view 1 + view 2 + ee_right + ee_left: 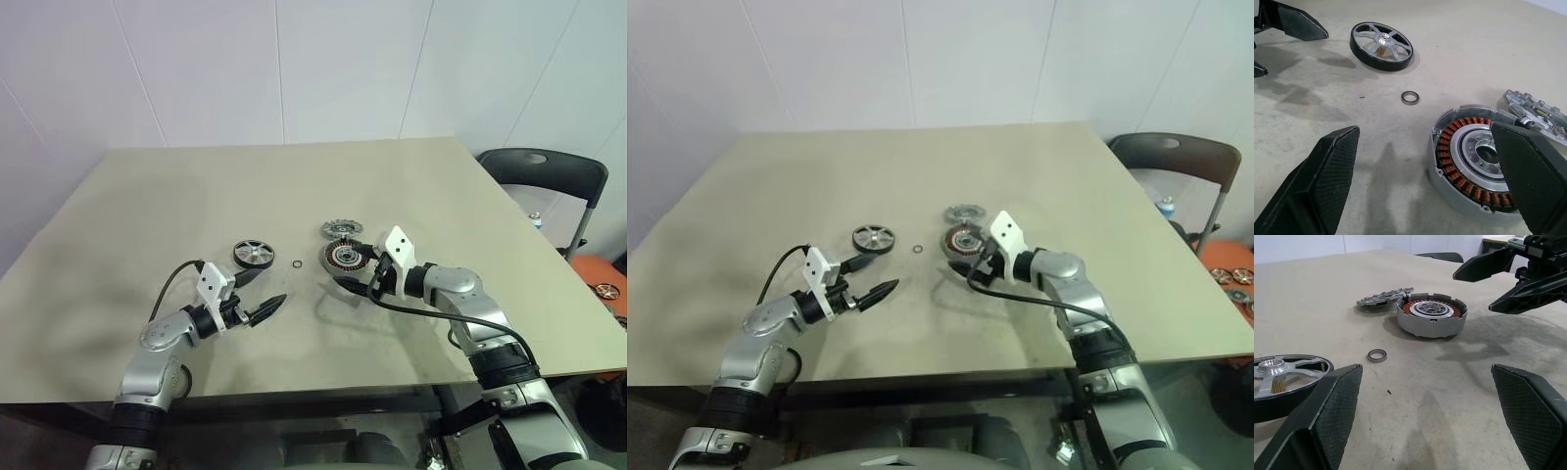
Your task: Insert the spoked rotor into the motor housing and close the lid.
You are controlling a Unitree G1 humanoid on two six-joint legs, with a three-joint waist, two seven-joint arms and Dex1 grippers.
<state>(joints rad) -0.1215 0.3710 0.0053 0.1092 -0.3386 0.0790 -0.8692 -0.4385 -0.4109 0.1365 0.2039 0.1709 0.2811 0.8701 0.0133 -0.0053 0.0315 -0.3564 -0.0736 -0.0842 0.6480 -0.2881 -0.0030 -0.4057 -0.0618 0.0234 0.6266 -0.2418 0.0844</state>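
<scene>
The spoked rotor [253,254], black-rimmed with silvery spokes, lies flat on the beige table [196,196]. To its right sits the motor housing [345,258], its copper windings facing up. The notched silvery lid [340,230] leans against the housing's far side. My left gripper [265,294] hovers just in front of the rotor, open and empty, and points toward the housing. On the near right side of the housing my right gripper [359,274] is open with nothing in it. In the left wrist view the rotor [1283,377] lies beside one finger [1327,416].
A tiny silvery ring [296,263] lies on the table between rotor and housing. A dark chair [545,175] stands past the table's right edge, with orange items [600,284] on the floor beyond. A white wall rises behind the table's far edge.
</scene>
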